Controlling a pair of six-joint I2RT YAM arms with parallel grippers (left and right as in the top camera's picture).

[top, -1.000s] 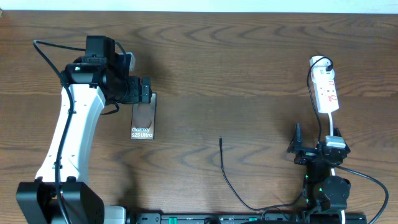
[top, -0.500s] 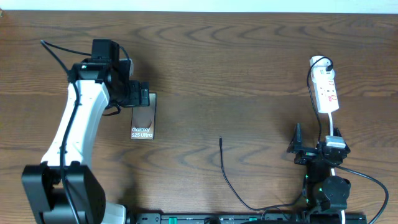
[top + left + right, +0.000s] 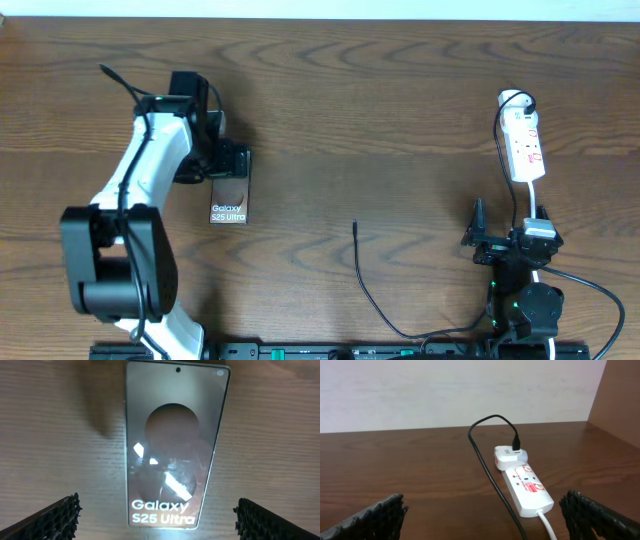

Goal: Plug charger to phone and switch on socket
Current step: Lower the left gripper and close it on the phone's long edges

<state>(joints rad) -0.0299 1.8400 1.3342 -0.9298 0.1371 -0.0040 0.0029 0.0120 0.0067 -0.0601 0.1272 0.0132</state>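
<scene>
At left of centre in the overhead view, the phone point(image 3: 229, 195) lies flat on the table point(image 3: 380, 110), lettering toward the bottom of the frame. The left fingers point(image 3: 60, 515) are spread wide, one on either side of its lettered end, with nothing between them but the phone below; they look clear of its edges.

The phone should be stiff and fairly heavy for its size. Its glossy face throws glare and is likely slippery, so the long side edges are the place to pinch it, not the glass.

The charger point(image 3: 365, 280) runs from the bottom edge up to a slim tip point(image 3: 356, 228) at centre frame, well apart from the phone. It will be light and limp. A hold just behind the tip should keep the connector from drooping.

The socket point(image 3: 526, 487) sits at upper right of the overhead view, with a white adapter point(image 3: 509, 456) plugged in at its far end. It is probably light and could slide under a push, so its switch wants a straight press from above.

The right fingers point(image 3: 380, 512) are also wide apart and empty, low in their frame and short of the socket.

Count: one phone, one charger with one free tip, one socket, one adapter. The red marks are too small to count.
</scene>
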